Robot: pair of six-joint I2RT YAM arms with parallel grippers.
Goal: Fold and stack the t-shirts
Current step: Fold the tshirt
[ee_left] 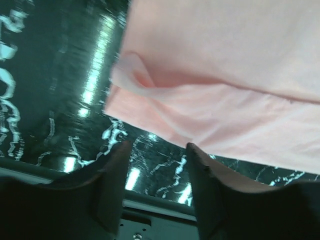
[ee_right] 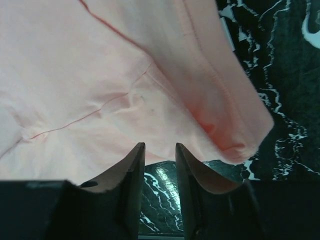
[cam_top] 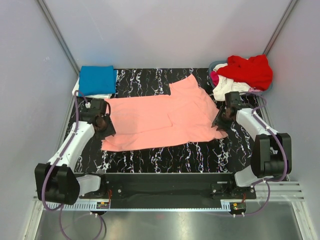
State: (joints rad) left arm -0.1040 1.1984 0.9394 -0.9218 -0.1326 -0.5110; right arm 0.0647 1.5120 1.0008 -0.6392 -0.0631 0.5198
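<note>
Salmon-pink t-shirt (cam_top: 160, 117) lies flat mid-table (cam_top: 175, 157). We read its long axis as left-right, right end skewed a bit toward the far side. A sleeve-like flap sticks out toward the far edge near the right end; the left end is a straight edge. Collar direction: we can't tell.

Left gripper (cam_top: 103, 125) sits at the shirt's left edge. Wrist view: fingers (ee_left: 112, 185) moderately apart, only marbled tabletop in the gap, no cloth between them. Shirt edge lies just past the tips, with one corner curled over.

Right gripper (cam_top: 221, 120) sits at the shirt's right edge. Wrist view: fingers (ee_right: 127, 175) in a narrow gap, tabletop visible through it, nothing pinched. Shirt edge is just beyond the tips, seams showing.

Blue t-shirt (cam_top: 96, 79) is folded at the far left corner, on white cloth. Red t-shirt (cam_top: 247, 70), plus white and magenta cloth, is heaped in a basket (cam_top: 215, 65) at the far right, close to the pink one.
</note>
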